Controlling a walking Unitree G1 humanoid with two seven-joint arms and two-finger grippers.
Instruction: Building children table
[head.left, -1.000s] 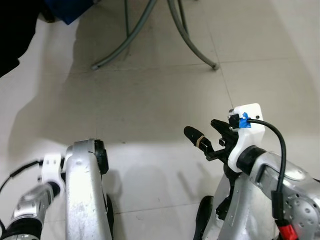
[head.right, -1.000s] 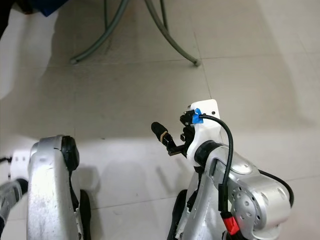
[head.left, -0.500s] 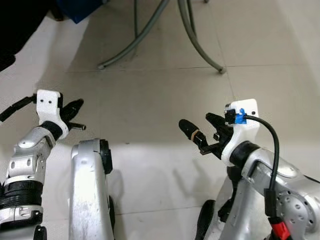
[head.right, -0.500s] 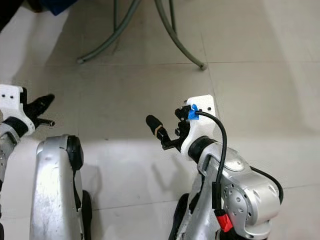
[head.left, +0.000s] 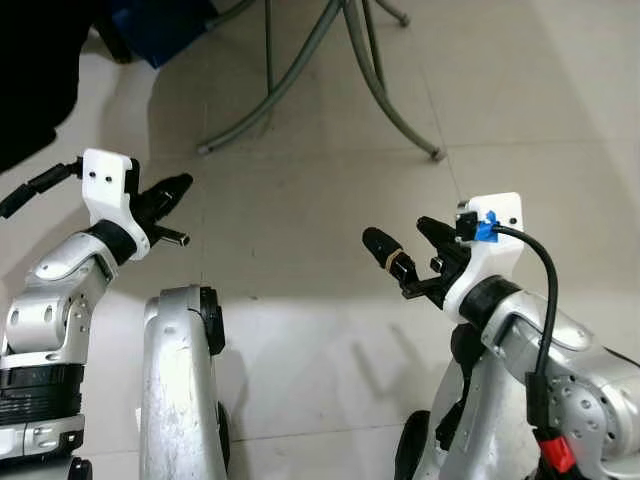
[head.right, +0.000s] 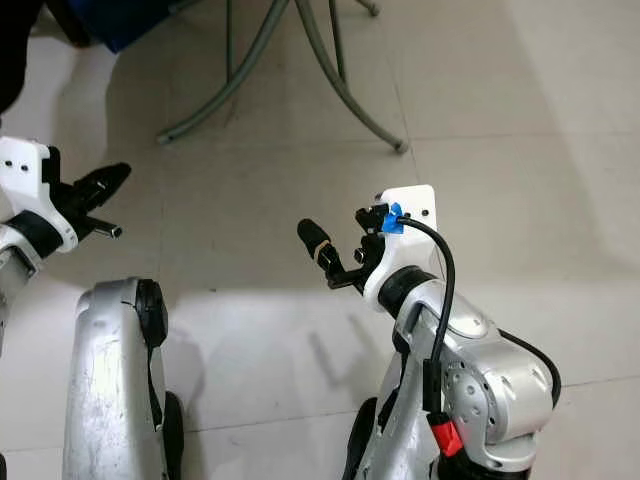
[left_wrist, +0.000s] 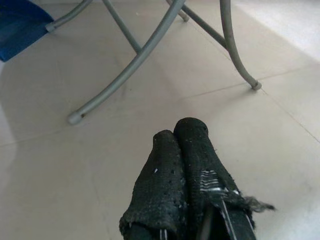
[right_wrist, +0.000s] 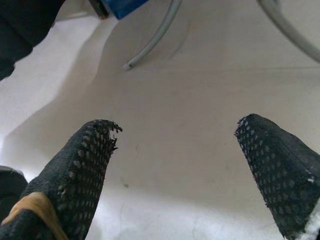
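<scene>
change: left arm has come up since 1.0 s ago, when it hung low beside the leg; now raised at left with its fingers pointing far-right. Camera has shifted too, the whole floor view sits lower. Right arm holds about the same pose.
table frame (head.left: 330, 70): grey curved metal tube legs standing on the floor at far centre, crossing each other; one foot (head.left: 205, 149) lands far-left of centre, another (head.left: 437, 155) far-right of centre. No top visible on it. Both grippers well apart from it, nothing held.
left gripper (left_wrist: 182, 137): up at left, above the floor, aimed at the frame legs. Fingers pressed together, tips touching, nothing between them. In the head view it sits at (head.left: 172, 190) with a short metal pin sticking out just below the fingers.
right gripper (right_wrist: 177, 132): up at right of centre, above bare floor, pointing left and far. Fingers (right_wrist: 87, 165) spread wide, nothing between them. One finger carries a tan band near its base. In the head view the gripper sits at (head.left: 405, 248).
right wrist mount (head.left: 495, 225): white bracket with blue tape, black cable looping back to the forearm.
blue object (head.left: 165, 25): far left, next to the frame; partly out of view, cannot tell what it is.
dark mass (head.left: 35, 80): black, far-left edge, cannot tell what it is.
floor (head.left: 300, 330): pale tiles with thin grout lines; robot's silver legs in the near foreground.
</scene>
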